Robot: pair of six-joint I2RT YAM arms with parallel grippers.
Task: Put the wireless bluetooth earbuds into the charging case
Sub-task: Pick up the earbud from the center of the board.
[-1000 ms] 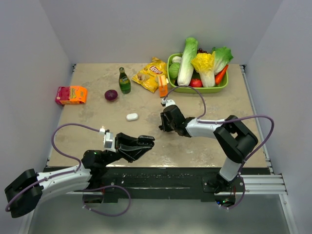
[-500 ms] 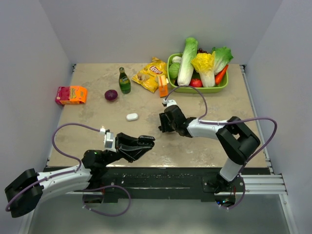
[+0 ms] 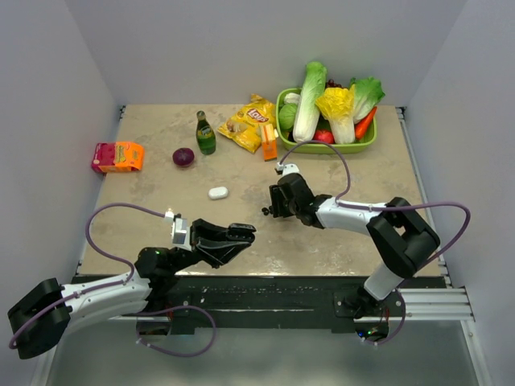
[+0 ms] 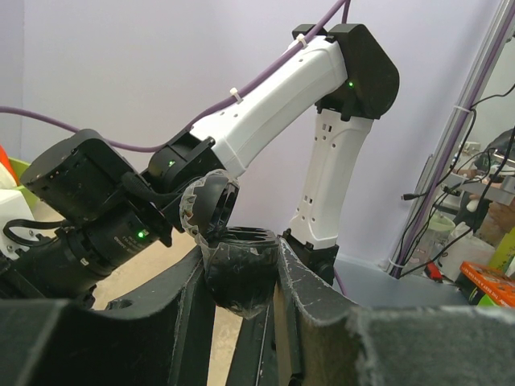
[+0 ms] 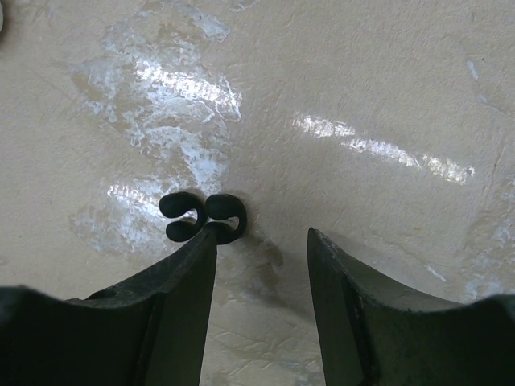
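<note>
Our right fingers (image 5: pixel 173 322) have just sprung apart and drawn back, leaving the two black buds (image 5: pixel 201 217) loose on the bench (image 5: pixel 362 96) at one fingertip, so we judge they need re-gripping before reaching the case (image 4: pixel 241 277) clamped in our left fingers (image 4: pixel 185 322).

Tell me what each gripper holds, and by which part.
Left gripper: the open black charging case, gripped by its lower shell. Right gripper: nothing.

Black earbuds (image 5: pixel 228 204), black charging case (image 4: pixel 241 269), mottled beige table (image 5: pixel 362 96), green basket (image 3: pixel 326 148)
</note>
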